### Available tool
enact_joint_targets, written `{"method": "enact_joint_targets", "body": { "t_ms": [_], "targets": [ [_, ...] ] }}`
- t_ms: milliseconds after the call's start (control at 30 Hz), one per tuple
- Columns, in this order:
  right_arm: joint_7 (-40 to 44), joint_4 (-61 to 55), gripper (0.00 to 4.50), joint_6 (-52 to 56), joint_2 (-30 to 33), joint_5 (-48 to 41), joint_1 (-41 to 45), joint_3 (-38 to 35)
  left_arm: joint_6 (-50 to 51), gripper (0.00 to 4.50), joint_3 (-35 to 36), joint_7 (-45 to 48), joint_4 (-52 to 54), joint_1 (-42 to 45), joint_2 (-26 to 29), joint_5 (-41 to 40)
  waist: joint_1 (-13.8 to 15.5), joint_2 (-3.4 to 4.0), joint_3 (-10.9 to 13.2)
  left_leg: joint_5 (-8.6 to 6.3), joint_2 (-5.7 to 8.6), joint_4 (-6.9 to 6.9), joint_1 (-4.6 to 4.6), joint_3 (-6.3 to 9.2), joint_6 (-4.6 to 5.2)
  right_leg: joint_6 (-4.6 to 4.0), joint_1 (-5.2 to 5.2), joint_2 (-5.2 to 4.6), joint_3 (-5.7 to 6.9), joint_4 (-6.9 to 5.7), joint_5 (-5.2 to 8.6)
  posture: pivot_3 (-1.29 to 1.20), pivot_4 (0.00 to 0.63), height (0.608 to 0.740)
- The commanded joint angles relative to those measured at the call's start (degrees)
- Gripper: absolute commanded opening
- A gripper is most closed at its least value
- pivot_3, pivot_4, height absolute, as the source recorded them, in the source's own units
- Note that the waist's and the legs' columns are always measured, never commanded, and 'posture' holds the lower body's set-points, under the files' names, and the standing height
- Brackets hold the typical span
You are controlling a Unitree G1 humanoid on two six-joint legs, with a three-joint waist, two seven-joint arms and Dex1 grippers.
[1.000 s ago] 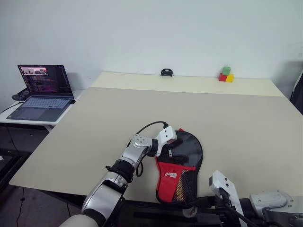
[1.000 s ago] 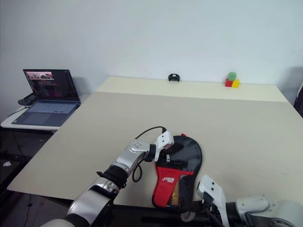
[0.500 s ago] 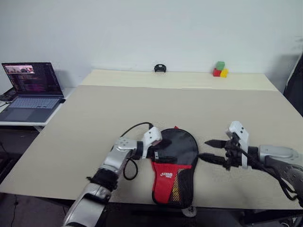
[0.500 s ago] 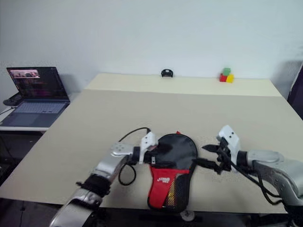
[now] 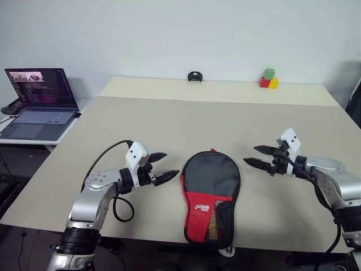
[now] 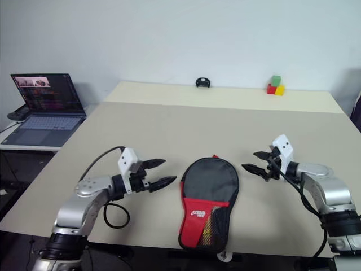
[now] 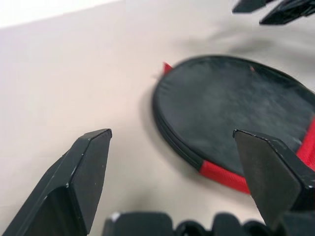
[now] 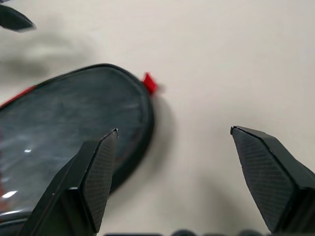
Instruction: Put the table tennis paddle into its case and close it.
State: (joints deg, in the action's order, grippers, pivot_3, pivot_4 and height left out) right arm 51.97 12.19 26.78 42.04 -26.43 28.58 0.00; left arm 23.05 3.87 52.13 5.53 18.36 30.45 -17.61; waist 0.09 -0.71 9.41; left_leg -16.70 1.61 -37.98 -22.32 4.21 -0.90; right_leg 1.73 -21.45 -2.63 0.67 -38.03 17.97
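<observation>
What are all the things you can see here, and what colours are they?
Case: one, black with a red lower part, near the front edge of the table, between the two tools.
Table: one, beige.
Blocks: three, green, red and yellow, stacked at the far right of the table.
Small object: one, black, at the far edge, middle.
Laptop: one, dark, open, on a side table to the left.
Left tool: one, black fingers, open, left of the case.
Right tool: one, black fingers, open, right of the case.
</observation>
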Motion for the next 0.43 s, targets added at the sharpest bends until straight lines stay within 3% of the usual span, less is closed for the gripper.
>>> {"method": "enact_joint_targets", "body": {
  "t_ms": [33, 433],
  "targets": [
    [3.3, 5.6, 3.98, -3.8, 1.4, 1.8, 3.2, -2.4, 0.4, 4.33, 2.4, -3.8, 4.3, 1.3, 1.6, 0.1, -0.1, 0.01, 0.0, 0.0, 0.0, 0.01, 0.01, 0.01, 0.0, 0.0, 0.0, 0.0, 0.01, 0.01, 0.0, 0.0, 0.15, 0.74],
    [5.8, 14.0, 3.98, -3.7, 1.6, 6.7, 7.7, -1.8, -2.6, 4.33, -0.4, -5.2, -3.4, 6.3, 1.4, 1.3, -0.2, 0.04, 0.0, 0.01, 0.0, -0.02, 0.01, -0.07, -0.03, -0.01, -0.01, 0.0, -0.02, -0.03, -0.01, 0.0, 0.15, 0.74]
  ]
}}
